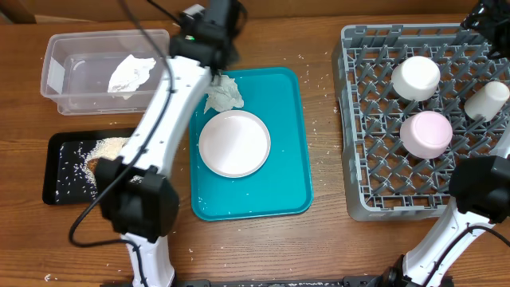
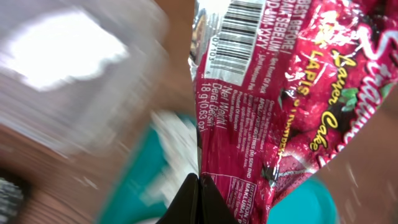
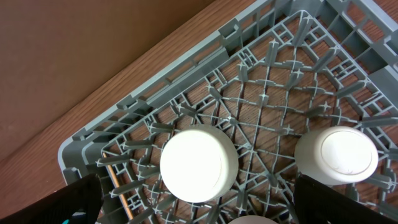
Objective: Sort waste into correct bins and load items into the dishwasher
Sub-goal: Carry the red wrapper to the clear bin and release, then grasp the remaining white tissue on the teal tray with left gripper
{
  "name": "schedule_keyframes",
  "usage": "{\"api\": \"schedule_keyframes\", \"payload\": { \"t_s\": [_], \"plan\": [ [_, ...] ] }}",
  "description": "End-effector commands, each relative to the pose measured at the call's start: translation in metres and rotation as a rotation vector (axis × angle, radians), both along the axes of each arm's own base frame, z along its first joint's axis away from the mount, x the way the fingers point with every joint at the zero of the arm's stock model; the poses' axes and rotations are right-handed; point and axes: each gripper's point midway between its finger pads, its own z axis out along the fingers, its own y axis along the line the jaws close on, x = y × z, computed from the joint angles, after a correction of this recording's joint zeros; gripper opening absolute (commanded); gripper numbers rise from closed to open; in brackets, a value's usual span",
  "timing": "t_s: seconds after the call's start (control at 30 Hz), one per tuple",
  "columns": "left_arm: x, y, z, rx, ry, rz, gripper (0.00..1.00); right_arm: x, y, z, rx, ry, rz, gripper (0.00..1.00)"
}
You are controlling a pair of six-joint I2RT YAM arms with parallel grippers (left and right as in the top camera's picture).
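Note:
My left gripper (image 2: 199, 188) is shut on the lower edge of the red shiny wrapper (image 2: 280, 93), which fills the left wrist view; that view is blurred. Overhead, the left gripper (image 1: 215, 48) hangs over the far edge of the teal tray (image 1: 287, 171), and the wrapper is hidden under it. A crumpled napkin (image 1: 224, 94) and the white plate (image 1: 234, 143) lie on that tray. The clear tub (image 1: 76, 60) holds another napkin (image 1: 131, 74). My right gripper (image 3: 198, 186) stands open above a white bowl (image 3: 199, 163) in the grey dish rack (image 3: 186, 93).
The black tray (image 1: 60, 187) at the left front holds rice grains and a brown lump (image 1: 107, 150). The dish rack (image 1: 366, 159) carries two bowls (image 1: 415, 77) (image 1: 426, 133) and a cup (image 1: 488, 100). Rice grains are scattered on the wooden table.

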Motion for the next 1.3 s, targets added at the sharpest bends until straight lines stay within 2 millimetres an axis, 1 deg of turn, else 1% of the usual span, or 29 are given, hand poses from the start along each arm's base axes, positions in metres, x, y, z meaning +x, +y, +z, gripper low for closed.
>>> {"api": "schedule_keyframes", "payload": {
  "t_s": [0.0, 0.13, 0.17, 0.2, 0.23, 0.27, 0.3, 0.33, 0.4, 0.47, 0.5, 0.57, 0.6, 0.7, 0.77, 0.83, 0.9, 0.93, 1.0, 1.07, 1.13, 1.27],
  "plan": [
    [0.005, 0.077, 0.028, 0.189, -0.078, 0.203, 0.04, -0.001, 0.0, 0.016, -0.017, -0.038, -0.003, 1.0],
    [0.017, 0.122, 0.021, 0.193, -0.092, 0.29, 0.04, -0.001, 0.0, 0.016, -0.017, -0.038, -0.003, 1.0],
    [0.019, 0.134, 0.019, 0.192, -0.095, 0.315, 0.06, -0.001, 0.0, 0.016, -0.017, -0.038, -0.003, 1.0],
    [0.021, 0.145, 0.015, 0.191, -0.094, 0.335, 0.18, -0.001, 0.0, 0.016, -0.017, -0.038, -0.003, 1.0],
    [0.022, 0.154, 0.012, 0.183, -0.092, 0.35, 0.43, -0.001, 0.0, 0.016, -0.017, -0.038, -0.003, 1.0],
    [0.024, 0.162, 0.007, 0.175, -0.086, 0.362, 0.64, -0.001, 0.0, 0.016, -0.017, -0.038, -0.003, 1.0],
    [0.024, 0.169, 0.004, 0.164, -0.078, 0.368, 0.73, -0.001, 0.0, 0.016, -0.017, -0.038, -0.003, 1.0],
    [0.023, 0.175, -0.002, 0.153, -0.062, 0.374, 0.75, -0.001, 0.0, 0.016, -0.017, -0.038, -0.003, 1.0],
    [0.02, 0.182, -0.01, 0.121, -0.033, 0.372, 0.78, -0.001, 0.0, 0.016, -0.017, -0.038, -0.003, 1.0],
    [0.017, 0.18, -0.017, 0.072, 0.0, 0.35, 0.81, -0.001, 0.0, 0.016, -0.017, -0.038, -0.003, 1.0],
    [0.016, 0.175, -0.021, 0.041, 0.018, 0.331, 0.82, -0.001, 0.0, 0.016, -0.017, -0.038, -0.003, 1.0],
    [0.013, 0.159, -0.031, -0.03, 0.066, 0.264, 0.82, -0.001, 0.0, 0.016, -0.017, -0.038, -0.003, 1.0],
    [0.011, 0.137, -0.038, -0.101, 0.112, 0.158, 0.79, -0.001, 0.0, 0.016, -0.017, -0.038, -0.003, 1.0],
    [0.009, 0.095, -0.044, -0.189, 0.158, 0.006, 0.66, -0.001, 0.0, 0.016, -0.017, -0.038, -0.003, 1.0],
    [0.008, 0.073, -0.045, -0.198, 0.166, -0.048, 0.62, -0.001, 0.0, 0.016, -0.017, -0.038, -0.003, 1.0],
    [0.008, 0.048, -0.044, -0.187, 0.166, -0.107, 0.64, -0.001, 0.0, 0.016, -0.017, -0.038, -0.003, 1.0],
    [0.007, 0.023, -0.044, -0.167, 0.167, -0.179, 0.72, -0.001, 0.0, 0.016, -0.017, -0.038, -0.003, 1.0],
    [0.004, 0.007, -0.045, -0.151, 0.171, -0.216, 0.75, -0.001, 0.0, 0.016, -0.017, -0.038, -0.003, 1.0],
    [0.001, -0.014, -0.051, -0.115, 0.184, -0.251, 0.74, -0.001, 0.0, 0.016, -0.017, -0.038, -0.003, 1.0],
    [-0.001, -0.027, -0.061, -0.06, 0.202, -0.258, 0.69, -0.001, 0.0, 0.016, -0.017, -0.038, -0.003, 1.0],
    [-0.002, -0.034, -0.076, -0.02, 0.221, -0.234, 0.69, -0.001, 0.0, 0.016, -0.017, -0.038, -0.003, 1.0],
    [-0.003, -0.049, -0.116, -0.008, 0.279, -0.221, 0.7, -0.001, 0.0, 0.016, -0.017, -0.038, -0.003, 1.0]
  ]
}}
